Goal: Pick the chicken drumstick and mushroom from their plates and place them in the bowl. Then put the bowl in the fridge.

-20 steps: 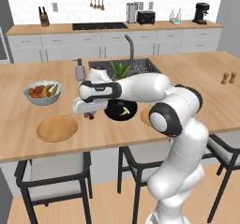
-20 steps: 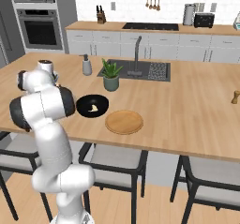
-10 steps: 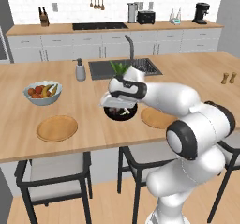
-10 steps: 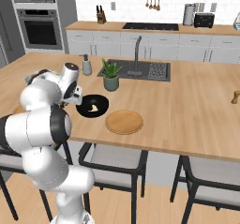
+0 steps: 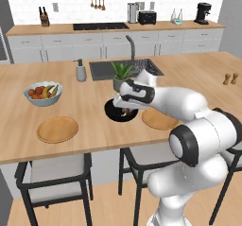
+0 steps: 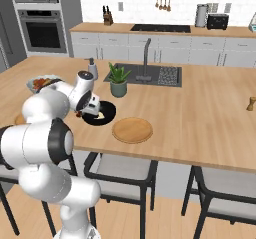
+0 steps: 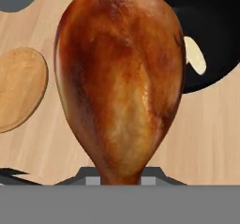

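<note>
In your hand view the chicken drumstick (image 7: 119, 82) sits between both fingertips and hides much of the black bowl (image 7: 211, 26); the wooden plate (image 7: 21, 89) is cut off by the left edge.

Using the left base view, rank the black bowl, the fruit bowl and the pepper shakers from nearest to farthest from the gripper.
1. black bowl, directly under the gripper
2. fruit bowl, off to the left of the picture
3. pepper shakers, far right on the counter

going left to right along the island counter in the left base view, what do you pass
fruit bowl → empty wooden plate → soap dispenser → black bowl → second wooden plate → salt and pepper shakers
</note>
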Robot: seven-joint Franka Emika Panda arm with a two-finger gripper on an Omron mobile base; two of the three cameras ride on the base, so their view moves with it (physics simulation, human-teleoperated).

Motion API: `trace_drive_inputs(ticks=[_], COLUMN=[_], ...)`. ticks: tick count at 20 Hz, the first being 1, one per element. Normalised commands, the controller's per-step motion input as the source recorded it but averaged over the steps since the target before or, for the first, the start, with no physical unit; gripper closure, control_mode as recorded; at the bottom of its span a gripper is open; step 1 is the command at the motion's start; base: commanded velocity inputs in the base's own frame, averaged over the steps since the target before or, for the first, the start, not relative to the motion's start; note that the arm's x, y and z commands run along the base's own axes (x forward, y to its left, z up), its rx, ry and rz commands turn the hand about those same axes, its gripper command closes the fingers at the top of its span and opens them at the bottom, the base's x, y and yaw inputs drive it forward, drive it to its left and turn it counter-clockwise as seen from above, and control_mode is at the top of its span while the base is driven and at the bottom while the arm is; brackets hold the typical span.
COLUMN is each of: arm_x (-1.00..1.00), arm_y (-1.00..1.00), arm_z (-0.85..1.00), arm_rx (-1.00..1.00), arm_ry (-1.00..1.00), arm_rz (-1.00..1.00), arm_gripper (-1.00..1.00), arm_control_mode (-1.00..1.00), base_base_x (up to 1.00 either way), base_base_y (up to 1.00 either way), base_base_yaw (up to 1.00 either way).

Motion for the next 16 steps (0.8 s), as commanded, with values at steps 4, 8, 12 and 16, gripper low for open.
trace_drive_inputs(ticks=[4,8,12,16], arm_x=[0.3,0.44,0.39,0.29], arm_y=[-0.02,-0.18,-0.39,-0.21], arm_z=[0.0,0.0,-0.05,-0.39], arm_rx=[-0.13,-0.09,-0.03,-0.01], arm_ry=[0.0,0.01,0.07,0.1], arm_rz=[-0.16,-0.18,-0.15,-0.08], arm_gripper=[1.0,1.0,1.0,1.0], arm_control_mode=[-1.0,-1.0,-1.0,-1.0], base_base_x=[0.0,0.0,0.0,0.0], base_base_y=[0.0,0.0,0.0,0.0], base_base_yaw=[0.0,0.0,0.0,0.0])
